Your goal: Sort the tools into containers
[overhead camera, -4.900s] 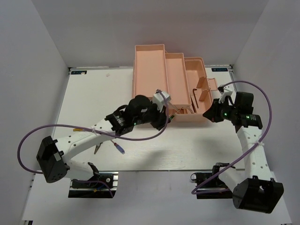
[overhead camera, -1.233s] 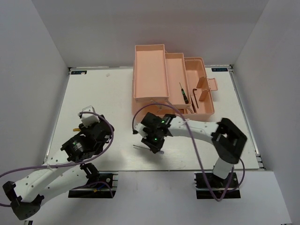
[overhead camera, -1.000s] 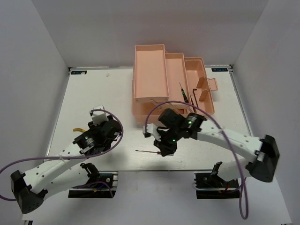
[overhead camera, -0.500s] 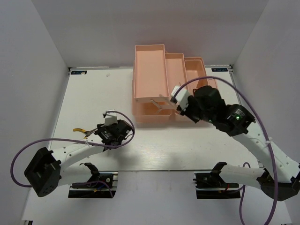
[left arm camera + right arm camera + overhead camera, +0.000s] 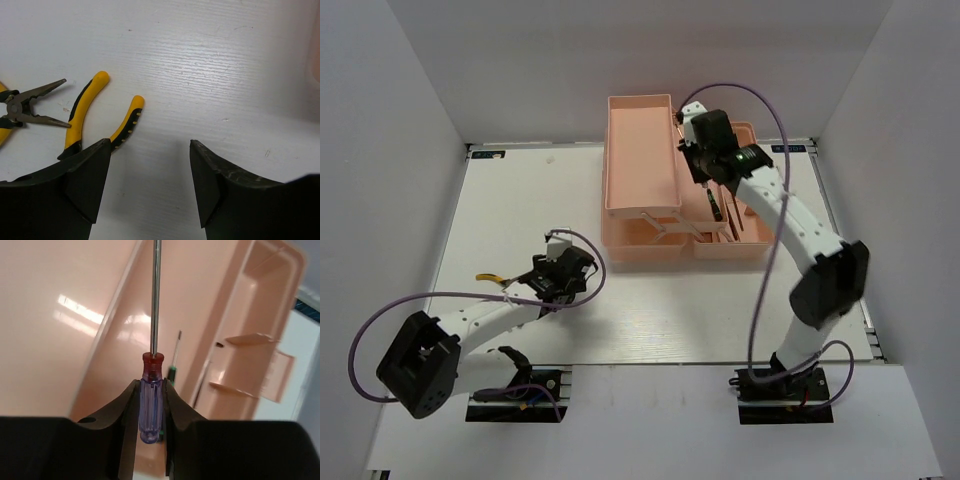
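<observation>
my right fingers [image 5: 125, 407], pinching the blue screwdriver [image 5: 151, 412], have swung off the bench [image 5: 210, 60] to over the toolbox [image 5: 640, 150]; i'd drop it next. my left fingers [image 5: 85, 175] hang spread by the yellow pliers [image 5: 82, 117].

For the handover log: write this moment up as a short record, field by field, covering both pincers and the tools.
left pincer: open, empty, low over the table
yellow-handled pliers: lying on the table, ungripped, by the left pincer
right pincer: shut on the blue-handled screwdriver, held above the toolbox
green-handled screwdriver: lying inside the toolbox
not yet sorted: yellow-handled pliers, blue-handled screwdriver
</observation>
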### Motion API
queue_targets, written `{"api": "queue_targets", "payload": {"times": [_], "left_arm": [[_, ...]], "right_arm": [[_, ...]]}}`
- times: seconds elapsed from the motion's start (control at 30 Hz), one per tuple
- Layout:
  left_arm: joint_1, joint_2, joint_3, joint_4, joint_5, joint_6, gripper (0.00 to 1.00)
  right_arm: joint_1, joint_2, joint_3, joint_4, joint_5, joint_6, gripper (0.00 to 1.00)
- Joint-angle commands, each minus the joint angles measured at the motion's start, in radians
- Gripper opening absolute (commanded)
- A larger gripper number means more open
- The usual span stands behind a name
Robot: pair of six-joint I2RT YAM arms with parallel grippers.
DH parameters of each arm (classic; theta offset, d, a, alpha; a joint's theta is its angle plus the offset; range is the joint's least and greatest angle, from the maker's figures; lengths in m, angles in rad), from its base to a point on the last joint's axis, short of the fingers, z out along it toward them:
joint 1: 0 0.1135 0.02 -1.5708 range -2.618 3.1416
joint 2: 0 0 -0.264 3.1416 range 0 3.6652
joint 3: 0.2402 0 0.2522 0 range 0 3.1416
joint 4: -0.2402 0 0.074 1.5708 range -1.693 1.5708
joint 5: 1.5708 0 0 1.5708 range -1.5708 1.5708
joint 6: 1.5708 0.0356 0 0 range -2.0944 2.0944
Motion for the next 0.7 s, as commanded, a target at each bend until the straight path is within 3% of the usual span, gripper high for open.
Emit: {"api": "queue_targets", "payload": {"times": [0.0, 0.07, 0.1, 0.2, 0.3, 0.67], "left_arm": [[0.019, 0.01, -0.006, 0.044, 0.044, 0.044, 0.74], [0.031, 0.019, -0.006, 0.044, 0.062, 0.053, 0.73], [0.032, 0.036, 0.005, 0.044, 0.074, 0.062, 0.71], [0.05, 0.105, 0.031, 0.032, 0.085, 0.063, 0.71], [0.064, 0.168, 0.054, 0.012, 0.085, 0.05, 0.71], [0.12, 0.137, 0.066, 0.026, 0.096, 0.058, 0.71]], "right_arm": [[-0.054, 0.129, 0.223, -0.051, -0.112, 0.173, 0.0], [-0.088, 0.181, 0.261, -0.105, -0.134, 0.219, 0.0], [-0.093, 0.194, 0.272, -0.111, -0.152, 0.223, 0.24], [-0.12, 0.179, 0.232, -0.112, -0.224, 0.242, 0.58], [-0.166, 0.113, 0.128, -0.051, -0.287, 0.254, 0.61], [-0.3, -0.19, -0.274, 0.09, -0.526, 0.279, 0.63]]}}
